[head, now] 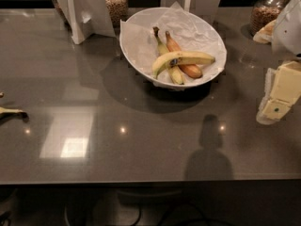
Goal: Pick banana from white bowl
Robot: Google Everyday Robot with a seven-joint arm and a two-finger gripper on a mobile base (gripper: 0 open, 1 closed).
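Far centre of grey counter [141, 140]: white bowl [126, 51], lined with crumpled paper. Inside, toward the near rim: banana [186, 58], pale yellow, dark sticker mid-length, lying crosswise on two others, a slim greenish banana [162, 46] and a shorter orange-brown banana [190, 70]. Gripper [277, 102] at right edge, nearer than the bowl and well apart from it. Open or closed: open. Far left of bowl: glass jar [116, 4]. Far right: second jar [265, 11].
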